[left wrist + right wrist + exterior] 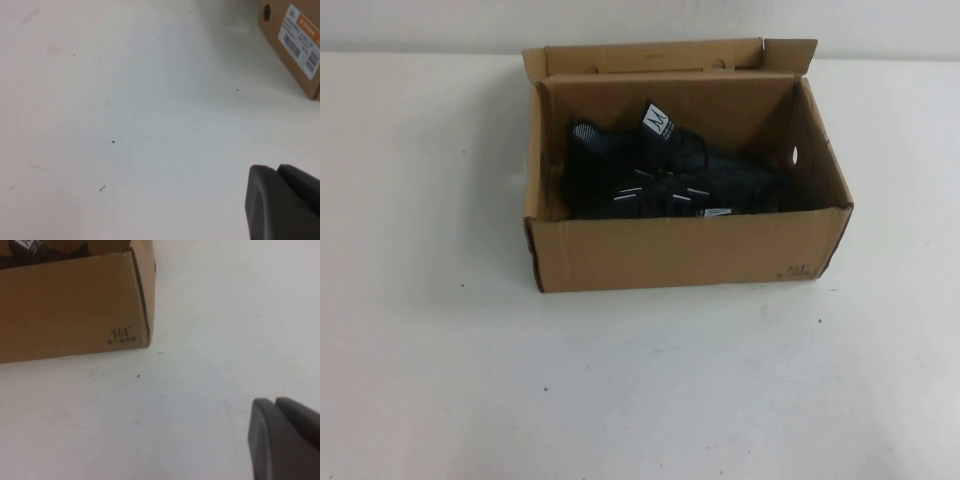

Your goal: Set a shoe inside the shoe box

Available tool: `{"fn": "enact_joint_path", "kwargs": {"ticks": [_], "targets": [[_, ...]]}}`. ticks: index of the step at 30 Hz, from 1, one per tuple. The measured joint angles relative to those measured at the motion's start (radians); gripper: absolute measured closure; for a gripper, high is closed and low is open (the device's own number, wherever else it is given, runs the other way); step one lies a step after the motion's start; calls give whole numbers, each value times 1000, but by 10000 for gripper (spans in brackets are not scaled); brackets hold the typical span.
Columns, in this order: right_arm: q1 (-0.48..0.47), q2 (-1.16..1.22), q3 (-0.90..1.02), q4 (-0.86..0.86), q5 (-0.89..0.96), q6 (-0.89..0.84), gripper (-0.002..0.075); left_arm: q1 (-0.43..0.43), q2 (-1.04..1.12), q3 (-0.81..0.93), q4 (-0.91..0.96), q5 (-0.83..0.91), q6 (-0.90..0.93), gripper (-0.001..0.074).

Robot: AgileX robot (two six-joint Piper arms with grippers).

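One shoe box (pixel 685 252), plain brown cardboard, stands open on the white table (pixel 430 360) with its lid flap folded back at the far side. Inside it lies dark footwear: the shoe (pixel 660 150), a black mesh sneaker with a white tongue label, rests against the rear wall, and a second black sneaker (pixel 650 195) with short silver-white dashes lies in front of it, nearer the front wall. Count: two sneakers by my reading, though their dark uppers merge and the boundary between them is not clean. Neither arm appears in the high view. The left gripper (pixel 282 202) sits low over bare table, well apart from the box, whose labelled end (pixel 300 37) shows at the edge of its wrist view; its jaws are closed and empty. The right gripper (pixel 285 440) is likewise closed and empty, near the box's printed front corner (pixel 122 335) but not touching it. Judgement: placement appears complete, with footwear inside and both arms withdrawn; nothing visible remains outstanding, unless the lid is to be closed.
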Motion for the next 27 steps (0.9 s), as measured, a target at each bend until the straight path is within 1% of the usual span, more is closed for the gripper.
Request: {"fn": "enact_joint_path", "kwargs": {"ticks": [5,27], "targets": [[0,0,0,29,0,2,742,0,0,0,0,0,0,736],[0,0,0,35,0,2,742,0,0,0,0,0,0,736]]}}
